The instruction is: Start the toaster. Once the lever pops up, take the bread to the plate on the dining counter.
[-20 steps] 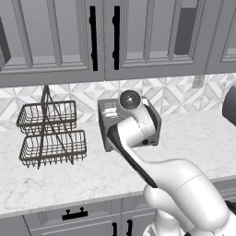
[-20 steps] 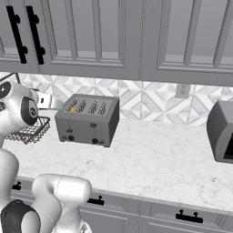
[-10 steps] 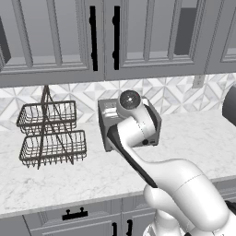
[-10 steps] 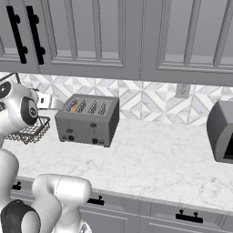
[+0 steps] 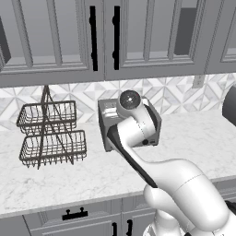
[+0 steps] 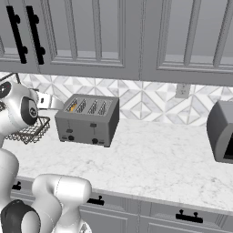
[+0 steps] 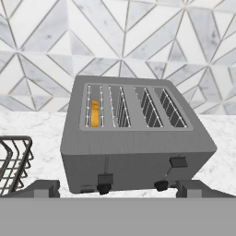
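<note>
The grey-silver toaster [image 7: 133,147] stands on the marble top against the tiled wall. A golden-orange bread slice [image 7: 94,113] sits deep in its leftmost slot, also seen as an orange glint, the bread [image 6: 73,107]. The left black lever [image 7: 105,179] sits lower on the front than the right lever [image 7: 178,162]. My gripper [image 7: 118,190] is open and empty, just in front of the toaster's front face, fingertips [image 7: 44,188] wide apart. From the right base, the gripper [image 6: 51,103] hangs left of the toaster [image 6: 88,120]. My arm covers most of the toaster [image 5: 107,126].
A two-tier wire basket [image 5: 50,133] stands left of the toaster, close to my hand; the same basket [image 6: 27,129] shows from the right. A dark grey appliance [image 6: 223,132] sits at the far right. Grey cabinets hang overhead, drawers below.
</note>
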